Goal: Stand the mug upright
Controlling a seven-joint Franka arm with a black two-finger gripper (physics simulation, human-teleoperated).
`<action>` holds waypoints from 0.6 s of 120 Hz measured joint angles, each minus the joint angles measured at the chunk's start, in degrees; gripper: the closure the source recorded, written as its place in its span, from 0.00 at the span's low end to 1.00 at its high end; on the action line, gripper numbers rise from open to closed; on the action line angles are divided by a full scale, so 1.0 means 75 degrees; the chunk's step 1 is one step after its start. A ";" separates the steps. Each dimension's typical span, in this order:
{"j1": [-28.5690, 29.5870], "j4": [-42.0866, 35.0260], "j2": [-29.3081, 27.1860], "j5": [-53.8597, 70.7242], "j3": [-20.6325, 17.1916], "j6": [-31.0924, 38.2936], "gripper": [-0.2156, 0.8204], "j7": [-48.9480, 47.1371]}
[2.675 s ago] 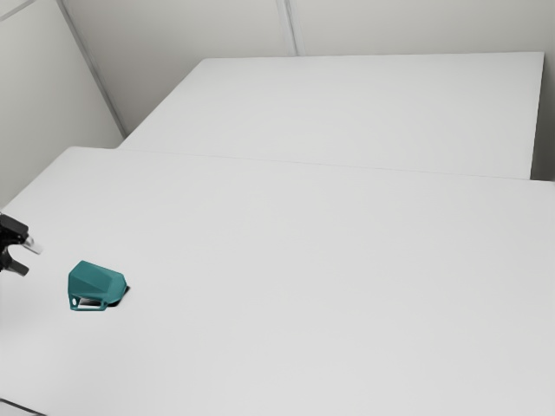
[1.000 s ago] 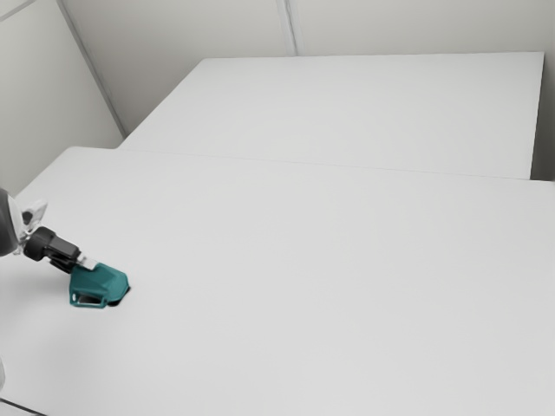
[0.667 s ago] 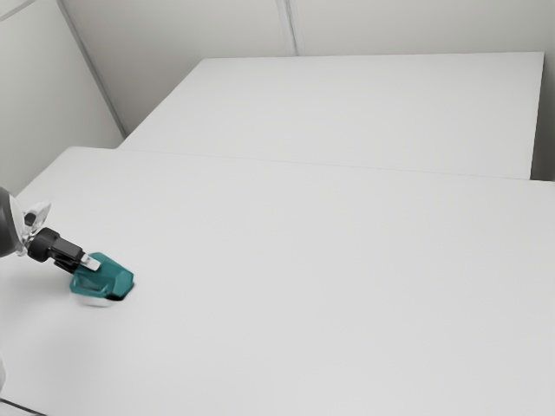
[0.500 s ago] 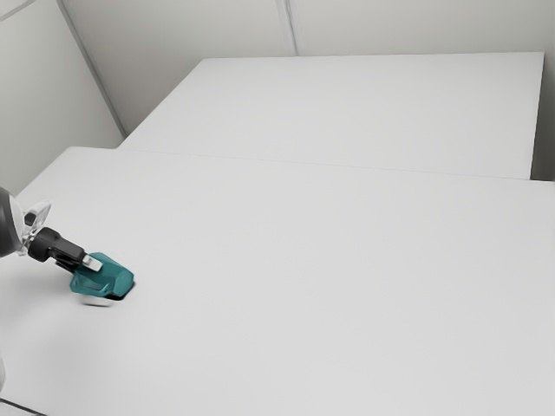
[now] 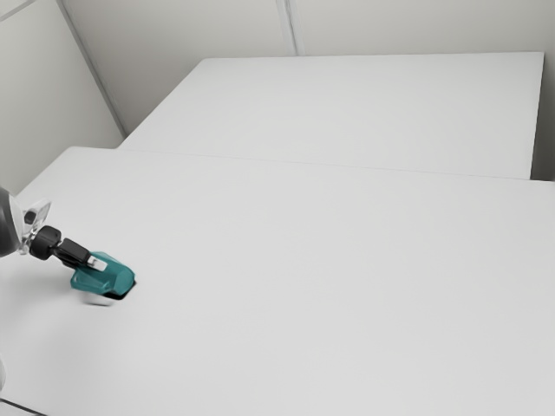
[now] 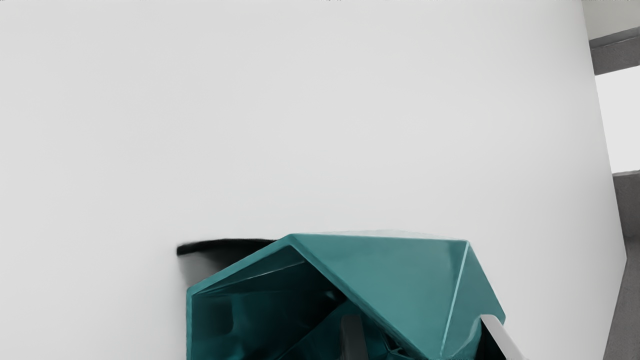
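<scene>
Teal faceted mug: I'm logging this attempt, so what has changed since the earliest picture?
The black gripper has come from the exterior view's left to the mug, which has turned and shifted slightly toward that view's right. Any hold is unclear. It is still not upright; the white table stayed put.

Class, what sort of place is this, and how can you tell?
Probably a robotics lab or test room, rendered in simulation: a robot arm, a plain white table and pale, seamed walls suggest it.
</scene>
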 joint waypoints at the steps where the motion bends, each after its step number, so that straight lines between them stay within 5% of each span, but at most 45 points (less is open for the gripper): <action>1: 0.0000 0.0000 0.0000 -0.0008 0.0000 -0.0008 0.71 0.0000; 36: 0.0004 0.0009 -0.0031 -0.0239 -0.0046 -0.0224 0.88 0.0001; 72: -0.0040 0.0094 -0.0134 -0.0701 -0.0437 -0.0314 0.95 -0.0027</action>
